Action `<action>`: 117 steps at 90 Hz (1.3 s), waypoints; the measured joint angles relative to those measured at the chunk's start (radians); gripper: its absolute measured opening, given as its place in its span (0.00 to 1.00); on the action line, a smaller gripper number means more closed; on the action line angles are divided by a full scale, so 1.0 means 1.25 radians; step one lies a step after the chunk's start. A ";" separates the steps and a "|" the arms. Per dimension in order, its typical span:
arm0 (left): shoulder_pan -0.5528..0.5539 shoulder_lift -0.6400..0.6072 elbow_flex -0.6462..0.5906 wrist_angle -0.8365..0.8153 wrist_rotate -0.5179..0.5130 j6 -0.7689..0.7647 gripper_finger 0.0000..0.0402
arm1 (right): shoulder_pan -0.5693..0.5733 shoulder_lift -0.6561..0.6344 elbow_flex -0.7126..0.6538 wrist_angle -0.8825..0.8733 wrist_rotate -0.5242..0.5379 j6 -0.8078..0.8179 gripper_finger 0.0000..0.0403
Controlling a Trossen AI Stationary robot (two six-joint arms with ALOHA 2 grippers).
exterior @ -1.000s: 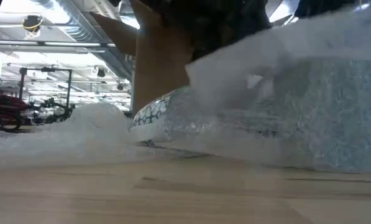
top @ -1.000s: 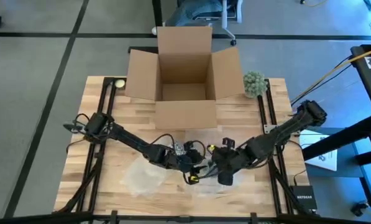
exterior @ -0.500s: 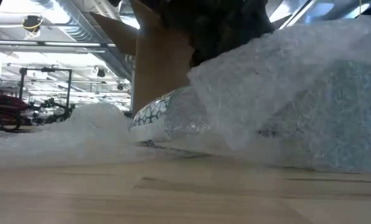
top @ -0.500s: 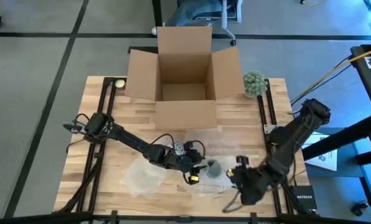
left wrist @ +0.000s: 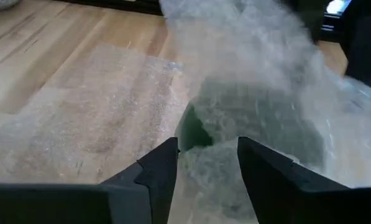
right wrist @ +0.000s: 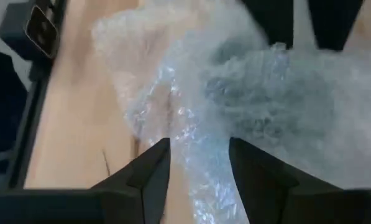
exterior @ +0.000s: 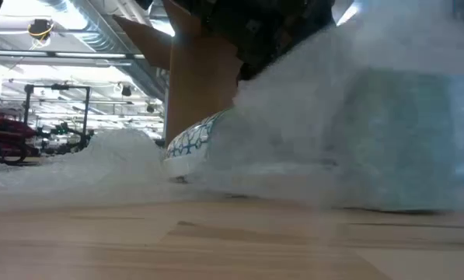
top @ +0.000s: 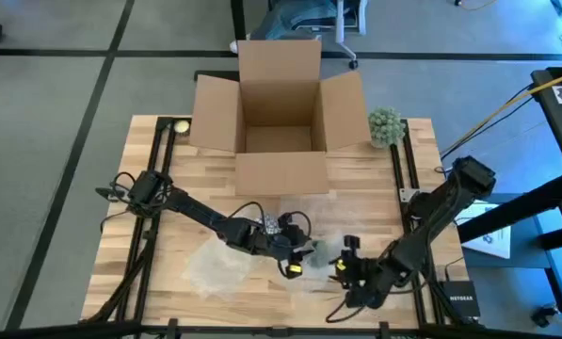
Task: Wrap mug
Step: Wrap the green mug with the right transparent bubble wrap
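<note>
Left gripper [top: 297, 252], high view: low over the wooden table [top: 375, 184] near its front edge, at the mug [top: 320, 252] lying under bubble wrap [top: 304, 275]. Right gripper [top: 348, 271] sits just beside the mug on the other side. An open cardboard box [top: 279, 118] stands at the back; a second crumpled wrap sheet [top: 213, 268] lies apart.

Low view: mug [exterior: 197, 140] on its side, wrap [exterior: 356, 117] draped over it.

Left wrist view: gripper [left wrist: 207, 163] fingers parted, astride the green mug [left wrist: 194, 132] and its wrap [left wrist: 253, 81].

Right wrist view: gripper [right wrist: 197, 163] fingers parted, bubble wrap [right wrist: 197, 140] beyond them.
</note>
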 joint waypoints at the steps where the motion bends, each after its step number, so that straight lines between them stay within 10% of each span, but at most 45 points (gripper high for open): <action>1: 0.000 0.000 0.000 0.000 0.000 0.000 0.38 | -0.004 0.000 0.006 -0.005 0.000 -0.006 0.38; 66: -0.010 -0.127 0.001 -0.097 0.036 -0.003 0.38 | -0.200 0.043 0.018 -0.044 -0.150 -0.020 0.38; 117: 0.030 0.042 0.005 0.042 0.082 -0.065 0.38 | -0.200 0.035 0.077 -0.128 -0.208 -0.027 0.38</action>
